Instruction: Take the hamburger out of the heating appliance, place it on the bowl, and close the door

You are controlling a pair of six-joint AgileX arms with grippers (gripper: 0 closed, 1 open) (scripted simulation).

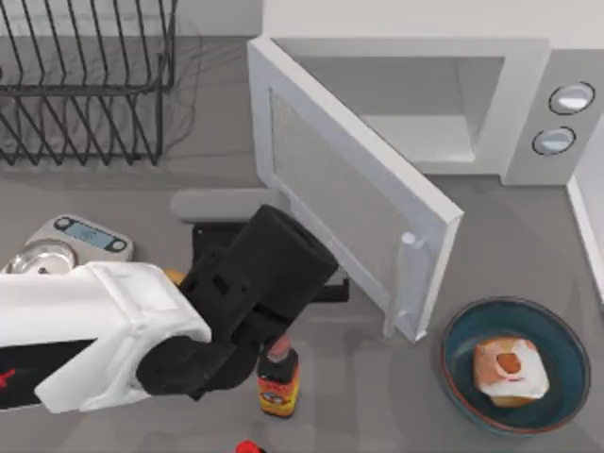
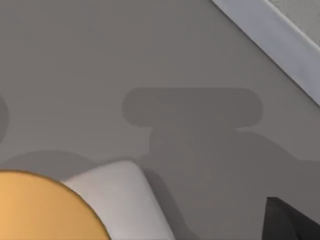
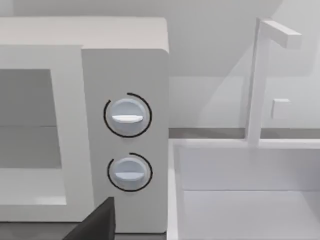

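Resting in the glazed round bowl (image 1: pixel 557 335), the hamburger (image 1: pixel 510 370); hand states untellable.

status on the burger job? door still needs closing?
Done: the hamburger sits in the bowl at the table's right, and the heating appliance looks empty inside. In hand: the left arm is outside the open door, its wrist close to the outer face. Left: the door stands wide open and needs swinging shut.

My grey table (image 1: pixel 528 236) carries the microwave (image 1: pixel 528 104) at its back edge, the bowl (image 1: pixel 557 326) at front right, and scales (image 1: pixel 75 241) at left.
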